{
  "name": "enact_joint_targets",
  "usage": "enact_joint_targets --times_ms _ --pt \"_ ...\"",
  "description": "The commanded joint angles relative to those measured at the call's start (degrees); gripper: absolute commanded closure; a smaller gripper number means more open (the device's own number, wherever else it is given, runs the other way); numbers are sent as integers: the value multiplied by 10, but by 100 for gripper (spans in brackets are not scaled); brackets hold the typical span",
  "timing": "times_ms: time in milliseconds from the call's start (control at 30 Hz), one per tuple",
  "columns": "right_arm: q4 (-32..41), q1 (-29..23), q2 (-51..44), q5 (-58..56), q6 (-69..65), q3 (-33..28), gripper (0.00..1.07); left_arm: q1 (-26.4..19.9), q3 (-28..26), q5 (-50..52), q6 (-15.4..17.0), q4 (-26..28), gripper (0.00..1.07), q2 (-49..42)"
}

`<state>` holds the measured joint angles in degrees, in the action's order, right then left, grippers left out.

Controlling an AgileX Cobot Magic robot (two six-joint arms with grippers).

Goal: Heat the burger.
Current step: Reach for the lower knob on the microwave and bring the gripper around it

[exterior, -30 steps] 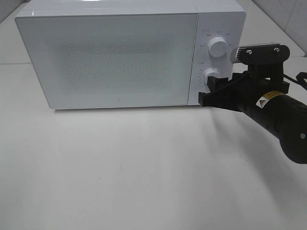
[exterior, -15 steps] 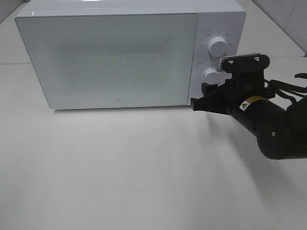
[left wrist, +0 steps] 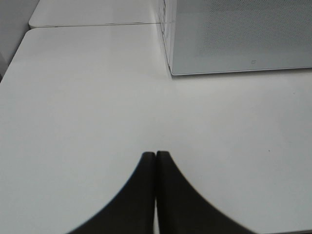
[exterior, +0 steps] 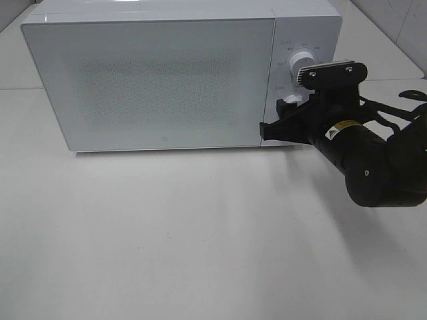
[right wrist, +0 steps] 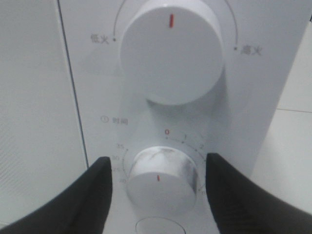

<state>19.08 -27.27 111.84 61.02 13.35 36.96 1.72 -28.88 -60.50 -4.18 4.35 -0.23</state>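
Burger is not showing in any view for me: the one microwave (exterior: 300, 27) is sitting with its door (exterior: 153, 80) closed and too frosted to see through, so I cannot tell what is inside. I'm counting two white knobs on the panel, the upper knob (right wrist: 170, 53) and the lower knob (right wrist: 161, 178). My right claw (right wrist: 158, 163) is hovering wide open around the lower knob, a finger either side, touching and gripping nothing. My left claw (left wrist: 156, 158) is hanging pressed shut and empty over the white table (exterior: 200, 233).
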Motion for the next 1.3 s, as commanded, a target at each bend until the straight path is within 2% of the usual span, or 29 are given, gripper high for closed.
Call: enact_joint_targets --times_ms 33,233,467,633,700,733,767,800,867,900,933,1233,1300 --pt "-1 -1 -2 -2 9 11 53 -1 2 9 4 -1 106 -12" --pt "1 1 -2 -26 9 29 53 -1 2 9 4 -1 106 -12" --pt "44 1 -2 -25 14 34 53 -1 2 9 4 -1 106 -12" --pt "43 1 -2 -26 22 34 63 -1 2 9 4 -1 106 -12" --pt "43 1 -2 -26 22 34 76 -1 2 9 4 -1 106 -12" --pt "43 1 -2 -26 22 34 76 -1 2 9 4 -1 106 -12" --pt "43 1 -2 -28 22 34 87 -1 2 9 4 -1 106 -12" --pt "43 1 -2 -28 22 34 87 -1 2 9 4 -1 106 -12" --pt "43 1 -2 -28 22 34 103 -1 2 9 4 -1 106 -12" --pt "43 1 -2 -28 22 34 103 -1 2 9 4 -1 106 -12" --pt "43 1 -2 -28 21 34 107 -1 2 9 4 -1 106 -12" --pt "42 1 -2 -28 -22 34 107 -1 2 9 4 -1 106 -12" --pt "42 1 -2 -28 -105 34 107 -1 2 9 4 -1 106 -12"
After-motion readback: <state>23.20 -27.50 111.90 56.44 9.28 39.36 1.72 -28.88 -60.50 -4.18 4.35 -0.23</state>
